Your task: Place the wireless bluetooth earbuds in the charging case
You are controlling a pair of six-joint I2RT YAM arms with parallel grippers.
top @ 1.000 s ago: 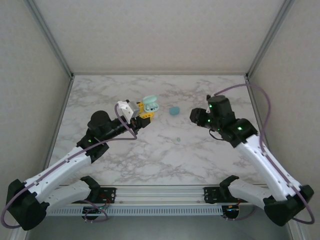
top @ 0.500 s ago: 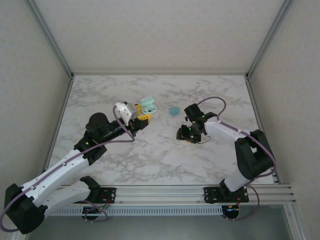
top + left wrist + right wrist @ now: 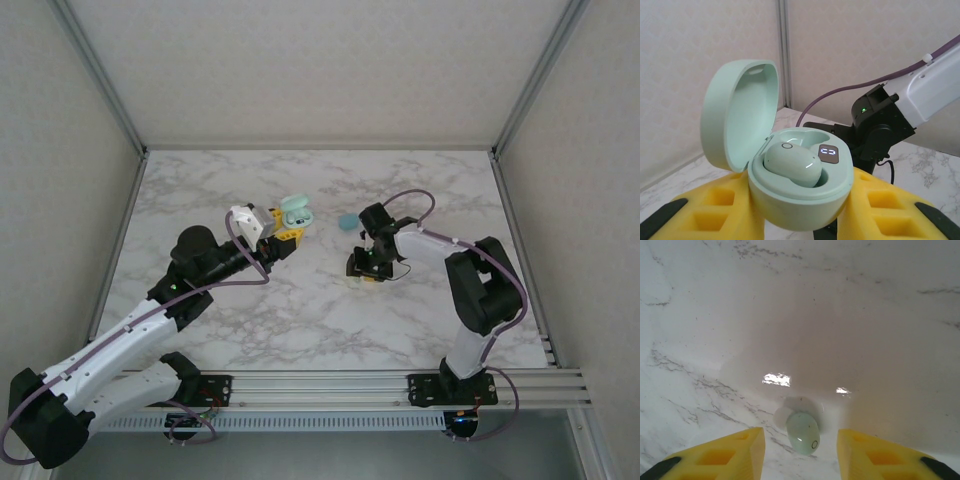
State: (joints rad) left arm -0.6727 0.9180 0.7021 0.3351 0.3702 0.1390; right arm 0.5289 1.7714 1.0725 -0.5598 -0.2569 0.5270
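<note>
- Earbuds sit in two places: a seated earbud point(image 3: 792, 165) in the charging case point(image 3: 800, 197), and a loose earbud point(image 3: 802, 432) on the white marble table point(image 3: 300, 330), the broadest thing in view.
- Left arm point(image 3: 120, 335) reaches from the near left corner toward the table's middle. The left claw point(image 3: 285, 230) is clamped on the charging case, with a yellow finger on either side, and holds it up above the stone.
- Right arm point(image 3: 480, 290) folds inward, its right claw point(image 3: 800, 455) pointing down at the table, jaws spread and gripping nothing.
- Charging case: pale mint, with the lid point(image 3: 740, 120) hinged up and a small lit display point(image 3: 828, 154) on the inner rim.
- Teal piece point(image 3: 348, 222) lies on the table just beyond the right claw — too small to make out.
- Seated earbud fills one socket of the case.
- Loose earbud lies between the right claw's yellow fingers point(image 3: 720, 457), touching neither.
</note>
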